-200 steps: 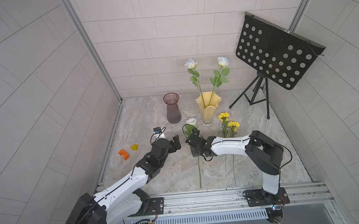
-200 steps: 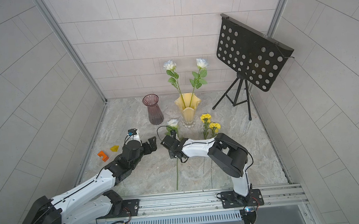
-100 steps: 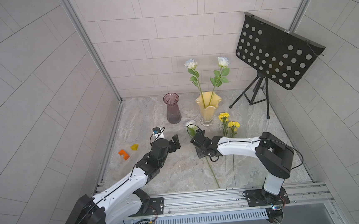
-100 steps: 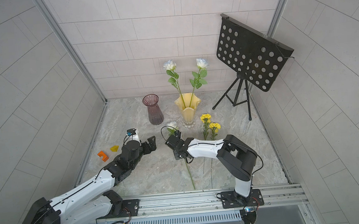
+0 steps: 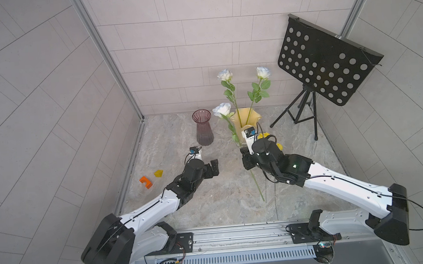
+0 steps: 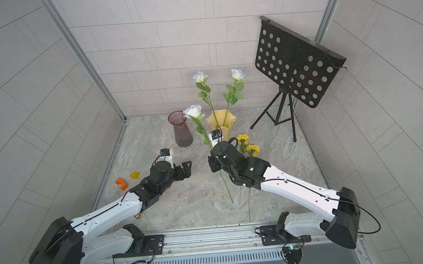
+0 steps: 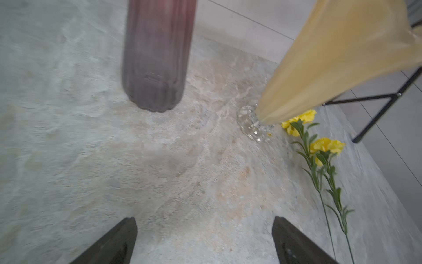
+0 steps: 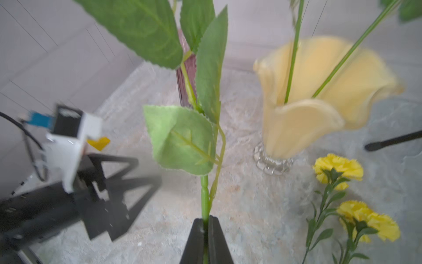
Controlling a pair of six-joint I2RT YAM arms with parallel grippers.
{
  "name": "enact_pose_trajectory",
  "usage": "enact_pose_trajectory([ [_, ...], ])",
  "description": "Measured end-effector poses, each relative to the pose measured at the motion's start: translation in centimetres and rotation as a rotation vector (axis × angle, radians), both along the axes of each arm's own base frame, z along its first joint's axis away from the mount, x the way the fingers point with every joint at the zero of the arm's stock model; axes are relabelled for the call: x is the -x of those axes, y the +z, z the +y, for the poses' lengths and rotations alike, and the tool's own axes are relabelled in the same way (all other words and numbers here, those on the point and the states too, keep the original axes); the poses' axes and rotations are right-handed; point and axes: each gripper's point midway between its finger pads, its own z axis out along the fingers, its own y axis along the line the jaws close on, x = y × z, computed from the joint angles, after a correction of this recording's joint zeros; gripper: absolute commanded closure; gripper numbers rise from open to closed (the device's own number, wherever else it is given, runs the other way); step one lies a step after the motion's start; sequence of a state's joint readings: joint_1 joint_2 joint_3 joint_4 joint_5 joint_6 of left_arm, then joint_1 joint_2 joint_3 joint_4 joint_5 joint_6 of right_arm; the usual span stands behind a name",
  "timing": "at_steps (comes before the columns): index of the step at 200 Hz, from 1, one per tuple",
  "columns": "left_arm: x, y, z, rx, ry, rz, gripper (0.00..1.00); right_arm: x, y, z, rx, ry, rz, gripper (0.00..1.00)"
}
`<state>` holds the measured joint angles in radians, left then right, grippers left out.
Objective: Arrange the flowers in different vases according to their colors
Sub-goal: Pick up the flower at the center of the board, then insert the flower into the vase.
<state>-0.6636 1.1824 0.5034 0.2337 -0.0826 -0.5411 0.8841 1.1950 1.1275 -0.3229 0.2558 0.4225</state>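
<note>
Far left, both top views: a small orange plastic block [image 5: 145, 182] and a yellow wedge [image 5: 158, 173] lay on the marbled tabletop [image 5: 210, 204], well apart from the vases. The left wrist view missed both. The right wrist view caught a corner of the wedge.

The left gripper [image 7: 204, 228] had its jaws wide apart with nothing between them, which showed best in the left wrist view. It faced the dark purple ribbed glass vase [image 5: 203, 128], which stood upright.

Next right, a long-stemmed white rose [image 5: 222, 109] was lifted on a tilted stem, its bloom just beside the purple rim. Only the right wrist view showed the grip: the right gripper [image 8: 206, 228] had its jaws clamped on the green stem below the leaves. In the top views the wrist hid them. We could not tell whether the stem's lower end touched the table.

The pale yellow wavy-rimmed vase [image 6: 220, 123] held two white roses [image 6: 199, 76]. Its clear beaded base showed only in the wrist views.

Two frilly yellow blooms [image 6: 242, 137] lay on the table beside that base. The black perforated music stand [image 5: 325, 63] stood at far right.

Poses: the left arm stretched low from the rail, with its gripper short of the purple vase. The right arm reached in from the right, wrist raised, in front of the yellow vase.
</note>
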Motion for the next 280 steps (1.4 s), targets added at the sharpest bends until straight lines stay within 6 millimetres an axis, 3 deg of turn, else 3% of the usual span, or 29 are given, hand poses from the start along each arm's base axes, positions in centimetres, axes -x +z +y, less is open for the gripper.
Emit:
enact_pose_trajectory([
  [24,1.3,-0.7,-4.3,-0.052,-0.172,0.012,0.0,-2.2,5.5,-2.0,-0.069,-0.091,-0.151,1.0],
  [61,3.8,-0.7,-9.3,-0.143,-0.377,-0.043,0.0,-7.0,11.3,-6.4,-0.151,-0.289,-0.329,1.0],
  [91,3.9,-1.4,-10.5,-0.193,-0.441,-0.049,0.0,-12.0,14.6,-8.3,-0.191,-0.398,-0.432,1.0],
  [123,3.5,-0.9,-10.0,-0.21,-0.417,-0.081,0.0,-17.0,16.8,-8.9,-0.209,-0.449,-0.514,1.0],
  [158,3.2,0.9,-8.0,-0.216,-0.336,-0.15,0.0,-22.1,15.7,-8.8,-0.203,-0.46,-0.57,1.0],
  [192,2.8,2.3,-6.9,-0.21,-0.281,-0.198,0.0,-26.3,10.9,-7.0,-0.132,-0.424,-0.556,1.0],
  [227,2.6,2.3,-6.7,-0.216,-0.264,-0.204,0.0,-27.4,5.9,-6.0,-0.066,-0.391,-0.494,1.0],
  [259,2.5,2.3,-6.6,-0.218,-0.259,-0.205,0.0,-27.3,4.4,-6.0,-0.053,-0.388,-0.478,1.0],
  [265,2.5,2.3,-6.6,-0.219,-0.258,-0.205,0.0,-27.3,4.3,-6.0,-0.051,-0.388,-0.475,0.91],
  [274,2.5,2.3,-6.6,-0.219,-0.257,-0.206,0.0,-27.3,4.1,-5.9,-0.051,-0.384,-0.469,0.68],
  [280,2.5,2.4,-6.6,-0.219,-0.257,-0.206,0.0,-27.3,4.1,-5.9,-0.058,-0.383,-0.465,0.61],
])
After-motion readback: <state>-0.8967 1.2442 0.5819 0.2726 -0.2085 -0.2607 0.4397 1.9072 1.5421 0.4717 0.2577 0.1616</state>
